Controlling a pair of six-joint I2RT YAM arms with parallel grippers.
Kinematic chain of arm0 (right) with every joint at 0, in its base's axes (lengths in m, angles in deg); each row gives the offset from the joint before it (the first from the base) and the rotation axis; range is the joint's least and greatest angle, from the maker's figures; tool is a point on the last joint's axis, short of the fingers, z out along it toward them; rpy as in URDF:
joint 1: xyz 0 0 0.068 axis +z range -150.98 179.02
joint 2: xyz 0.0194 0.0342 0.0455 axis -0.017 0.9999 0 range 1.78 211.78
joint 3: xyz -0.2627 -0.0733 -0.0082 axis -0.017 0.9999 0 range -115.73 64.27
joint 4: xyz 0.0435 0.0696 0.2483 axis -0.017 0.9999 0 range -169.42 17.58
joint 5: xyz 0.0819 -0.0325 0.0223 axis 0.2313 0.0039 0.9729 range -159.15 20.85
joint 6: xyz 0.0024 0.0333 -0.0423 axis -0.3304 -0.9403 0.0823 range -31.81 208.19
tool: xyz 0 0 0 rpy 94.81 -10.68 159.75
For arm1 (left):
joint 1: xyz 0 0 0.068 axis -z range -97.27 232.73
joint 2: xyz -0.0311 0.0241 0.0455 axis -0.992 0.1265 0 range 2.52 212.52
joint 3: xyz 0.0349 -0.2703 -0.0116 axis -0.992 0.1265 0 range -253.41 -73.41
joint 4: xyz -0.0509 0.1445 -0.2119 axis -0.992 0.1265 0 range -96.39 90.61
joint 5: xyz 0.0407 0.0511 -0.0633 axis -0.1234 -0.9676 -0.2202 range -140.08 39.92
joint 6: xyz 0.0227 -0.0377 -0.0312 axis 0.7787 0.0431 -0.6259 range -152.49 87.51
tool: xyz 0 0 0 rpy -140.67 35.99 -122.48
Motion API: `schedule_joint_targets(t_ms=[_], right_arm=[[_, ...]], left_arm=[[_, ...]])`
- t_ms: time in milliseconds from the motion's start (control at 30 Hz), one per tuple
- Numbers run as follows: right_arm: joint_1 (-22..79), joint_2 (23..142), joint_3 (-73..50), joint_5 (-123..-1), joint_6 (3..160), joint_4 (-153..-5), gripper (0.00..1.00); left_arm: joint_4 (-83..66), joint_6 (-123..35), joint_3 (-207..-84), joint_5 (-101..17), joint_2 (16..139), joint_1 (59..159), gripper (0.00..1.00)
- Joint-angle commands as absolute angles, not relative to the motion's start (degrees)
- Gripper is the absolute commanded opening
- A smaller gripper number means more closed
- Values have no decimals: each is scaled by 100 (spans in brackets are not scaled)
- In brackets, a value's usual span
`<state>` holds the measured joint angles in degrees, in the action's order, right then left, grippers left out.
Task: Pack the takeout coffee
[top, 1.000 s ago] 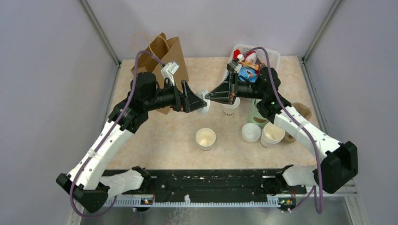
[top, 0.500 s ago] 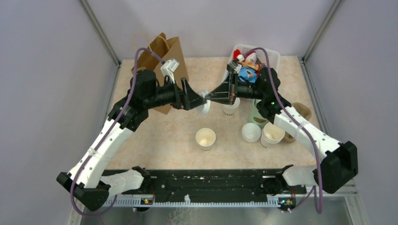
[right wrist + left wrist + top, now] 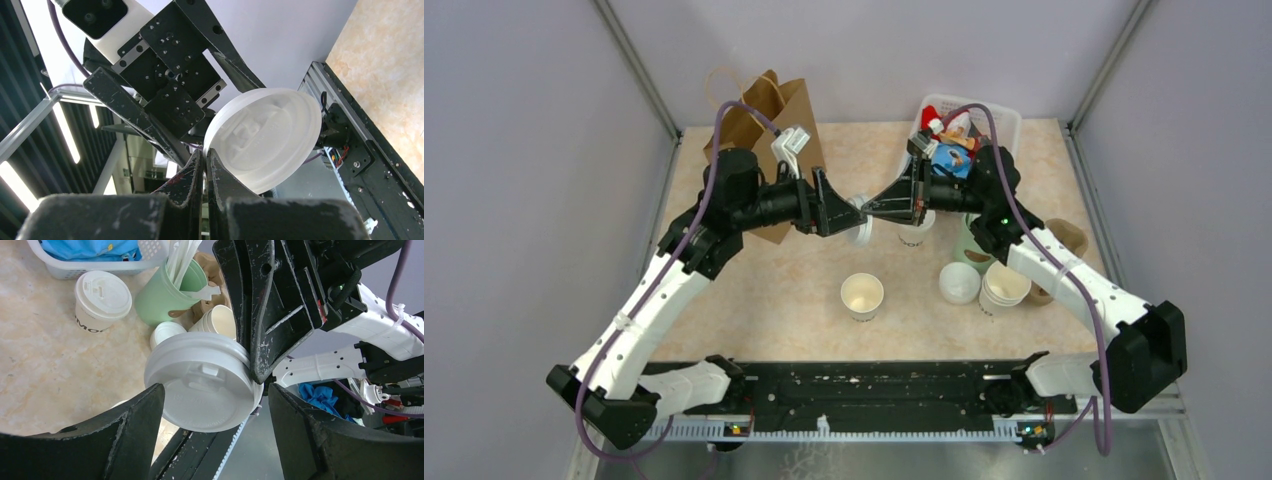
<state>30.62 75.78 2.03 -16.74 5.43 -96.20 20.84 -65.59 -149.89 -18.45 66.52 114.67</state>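
A white plastic lid (image 3: 860, 224) (image 3: 202, 382) (image 3: 265, 137) hangs tilted in mid-air above the table's middle. My right gripper (image 3: 865, 207) (image 3: 205, 155) is shut on its rim. My left gripper (image 3: 852, 214) (image 3: 215, 391) faces it from the left, open, one finger on each side of the lid, with gaps showing. The takeout coffee (image 3: 862, 295), a lidless white paper cup, stands upright on the table below and nearer. A second white cup (image 3: 912, 234) (image 3: 102, 300) with a lid and black lettering stands behind the right gripper.
A brown paper bag (image 3: 779, 115) stands at the back left, behind the left arm. A white basket (image 3: 1007, 120) of packets sits at the back right. A green cup (image 3: 969, 248) with white sticks, a stack of nested cups (image 3: 1005, 285) and a loose lid (image 3: 959, 283) crowd the right.
The left gripper has narrowed a little round the lid and edged slightly towards it. The right gripper and the lid have stayed in place.
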Motion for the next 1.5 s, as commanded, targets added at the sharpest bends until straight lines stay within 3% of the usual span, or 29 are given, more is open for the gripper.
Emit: schedule_joint_targets(t_ms=[0,233,600,833,1100,1300,1333,1467], right_arm=[[3022,7386,222,-1633,466,-9920,0],[3022,7400,247,-1633,408,-9994,0],[3018,7420,217,-1615,388,-10012,0],[3020,7436,220,-1634,377,-10037,0],[3017,7446,213,-1643,383,-9999,0],[3022,7418,204,-1656,472,-9854,0],[3022,7394,207,-1684,555,-9707,3],[2803,7231,239,-1788,1116,-8878,33]], left_arm=[[1788,-6588,-14907,-1695,6613,11454,82],[2005,-6523,-14948,-2028,6559,11446,90],[1870,-6517,-14969,-1940,6643,11449,94],[1867,-6527,-14961,-1885,6676,11455,83],[1897,-6535,-14983,-1806,6764,11453,86],[2013,-6506,-14942,-1936,6712,11447,75],[2095,-6498,-14943,-2012,6697,11449,75],[2544,-6365,-14976,-2265,6717,11453,75]])
